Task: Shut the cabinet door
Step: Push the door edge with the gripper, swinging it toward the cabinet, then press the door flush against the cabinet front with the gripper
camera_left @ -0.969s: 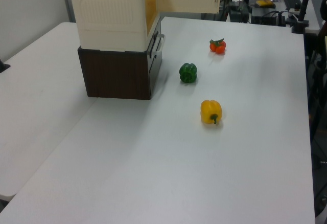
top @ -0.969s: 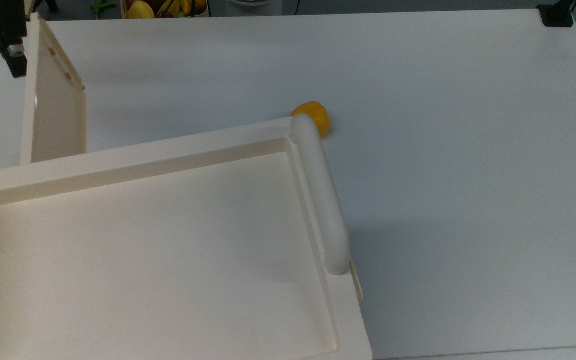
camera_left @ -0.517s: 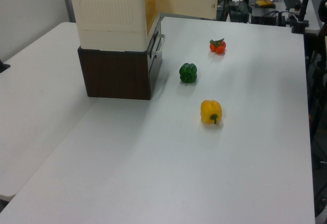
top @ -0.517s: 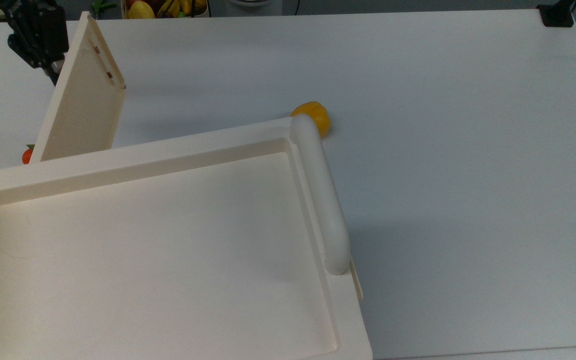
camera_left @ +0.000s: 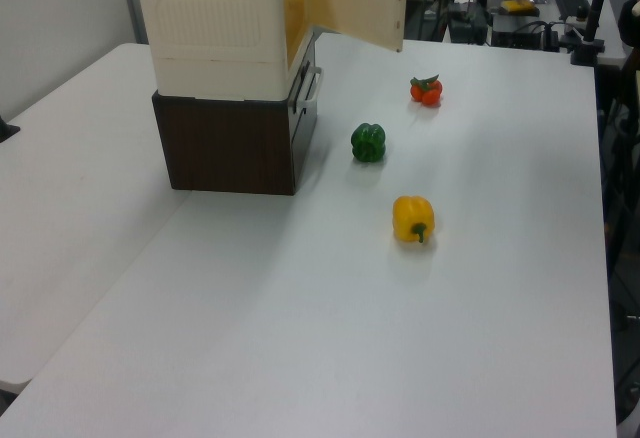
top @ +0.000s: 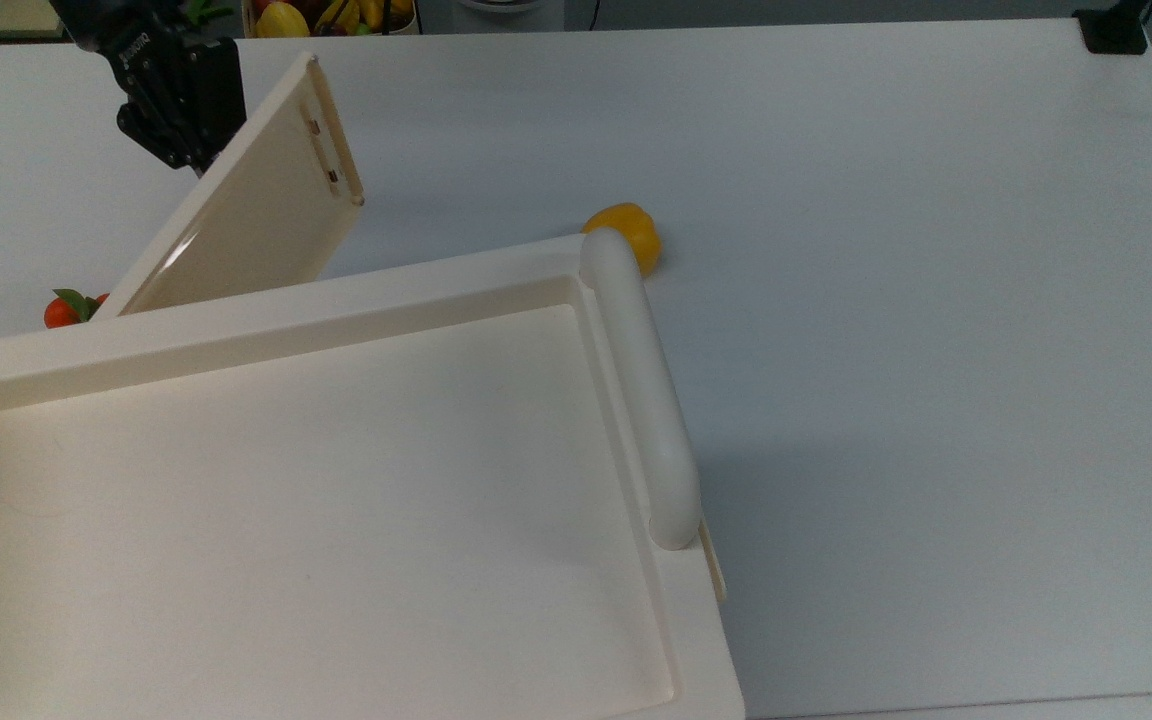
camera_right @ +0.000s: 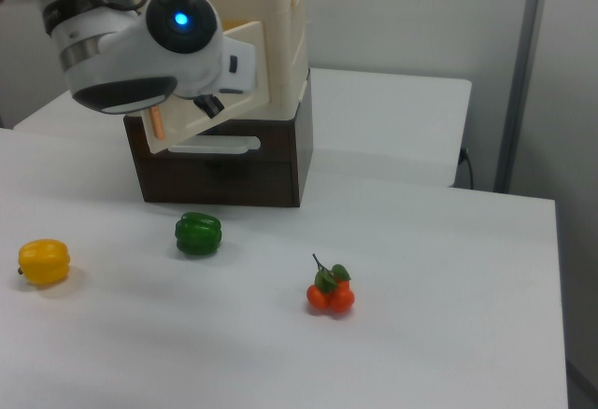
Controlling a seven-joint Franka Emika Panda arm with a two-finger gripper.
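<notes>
Cream cabinet door [top: 246,215] ajar, gripper [top: 181,150] seemingly behind.

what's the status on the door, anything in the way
Gripper behind the door's outer face, pushing. Door part-closed, angled off the cabinet. Swing path looks clear; tomatoes and green pepper sit low on the table.
</notes>
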